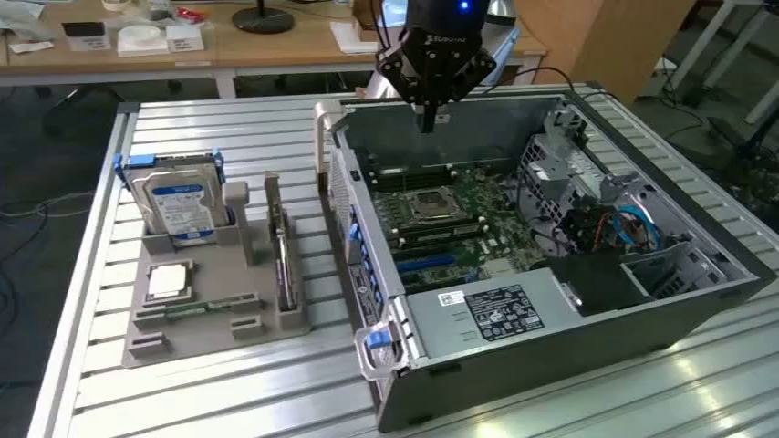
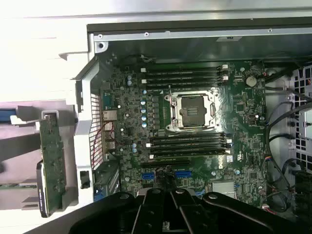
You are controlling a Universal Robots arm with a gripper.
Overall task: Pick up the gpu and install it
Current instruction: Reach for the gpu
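Directly over the motherboard of the open computer case (image 1: 585, 356), the robot's gripper (image 1: 426, 117) hung with its fingers pressed together on nothing. The gpu (image 1: 283, 248) — a thin green card — stood on its long edge in a slot of the grey holder (image 1: 207, 342). It sat just beside the case's side wall, on the stretch of slatted tabletop (image 1: 207, 401) between the case and the tabletop's edge at the exterior view's left. A blue-labelled hard drive (image 1: 182, 205) stood upright toward the holder's far end, apart from the card. From the wrist, the motherboard (image 2: 195, 122) and its empty processor socket (image 2: 191, 109) lay spread beneath the gripper, with the card outside the case wall. By its look, the card was light and stiff but fragile — bare components on its faces, contacts likely along its lower edge — and slim enough to tip in a loose pinch. The exposed upper edge, near mid-length, appeared the safest hold, with the fingers squeezing across the board's thickness.
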